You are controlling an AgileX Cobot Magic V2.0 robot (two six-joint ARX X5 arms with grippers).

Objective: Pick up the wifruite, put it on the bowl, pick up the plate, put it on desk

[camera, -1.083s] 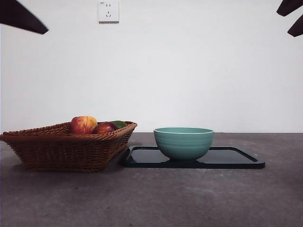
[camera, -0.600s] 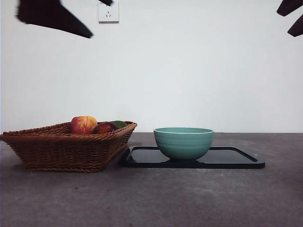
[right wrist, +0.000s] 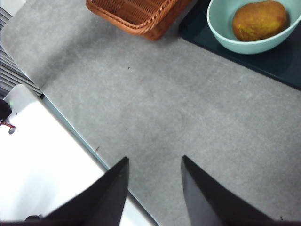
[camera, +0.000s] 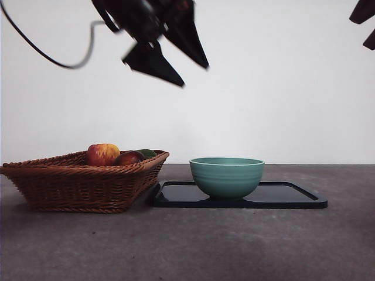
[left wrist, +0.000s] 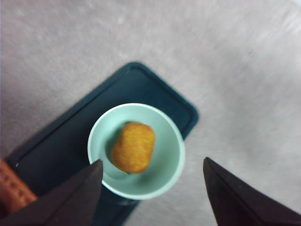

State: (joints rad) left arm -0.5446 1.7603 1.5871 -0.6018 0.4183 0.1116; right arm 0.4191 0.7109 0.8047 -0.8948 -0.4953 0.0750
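The broad dark grey matte desk has a faintly mottled surface and runs back to a plain white wall with a white wall socket, mostly hidden behind the arm. In the right wrist view the desk's edge borders a white surface.

On the desk's left side stands a brown woven wicker basket with slanted sides, holding a red-yellow streaked apple, a dark red fruit and something green behind them that is too hidden to name. Just beside the basket lies a flat dark rectangular tray with rounded corners, its near corner almost touching the basket's wall. The deep round mint-green ceramic bowl, faintly ridged with a pale rim, sits near the tray's middle. The small oval ochre-brown wifruite lies inside the bowl, on its bottom, visible only from above.

Bare desk stretches in front of the basket and tray and to the tray's right, open on all those sides.

The left pincer hangs high above the gap between basket and bowl, well clear of both, its black jaws spread wide apart and empty. The right pincer waits at the upper right corner of the front view, over bare desk near its edge, jaws parted and holding nothing.
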